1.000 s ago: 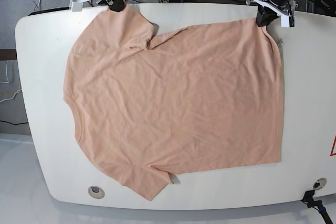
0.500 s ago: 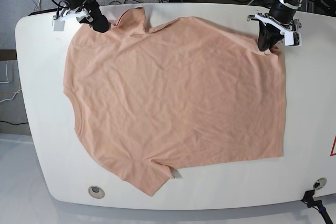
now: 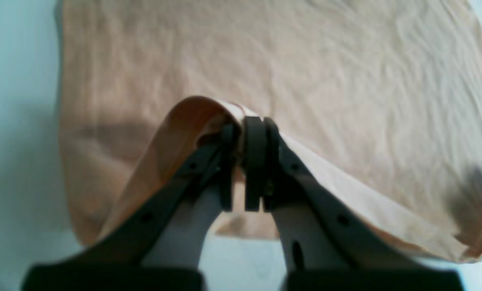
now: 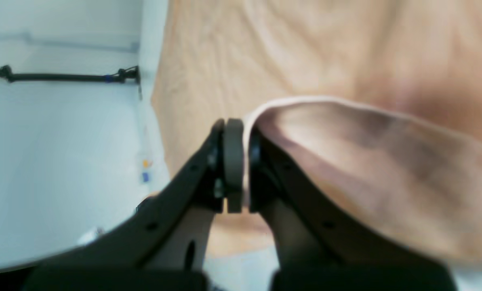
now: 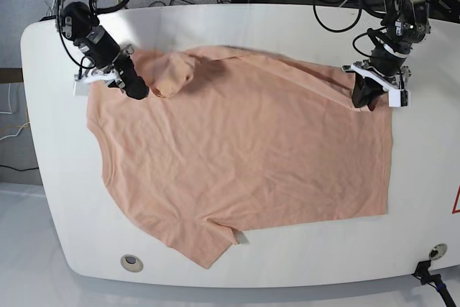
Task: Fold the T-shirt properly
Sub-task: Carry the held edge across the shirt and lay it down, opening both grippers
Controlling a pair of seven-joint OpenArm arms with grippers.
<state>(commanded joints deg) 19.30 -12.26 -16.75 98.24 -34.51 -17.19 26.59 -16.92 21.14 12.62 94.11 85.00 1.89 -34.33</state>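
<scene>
The shirt [image 5: 244, 152] lies spread on the white table [image 5: 424, 170], covering most of its width, one sleeve pointing to the near edge. The right gripper [image 5: 136, 91] is clamped on the far sleeve edge, lifting a fold of cloth [image 4: 346, 161] back over the body. The left gripper [image 5: 361, 97] pinches the far hem corner, with fabric [image 3: 208, 117] curling over its closed jaws. No readable writing or brand shows anywhere.

Left gripper [image 5: 364, 95] near the worktop's far right corner, jaws clamped on the T-shirt [image 5: 244, 156] hem; right gripper [image 5: 135, 88] near the far left corner, pinching a raised fold, wrist angled down
</scene>
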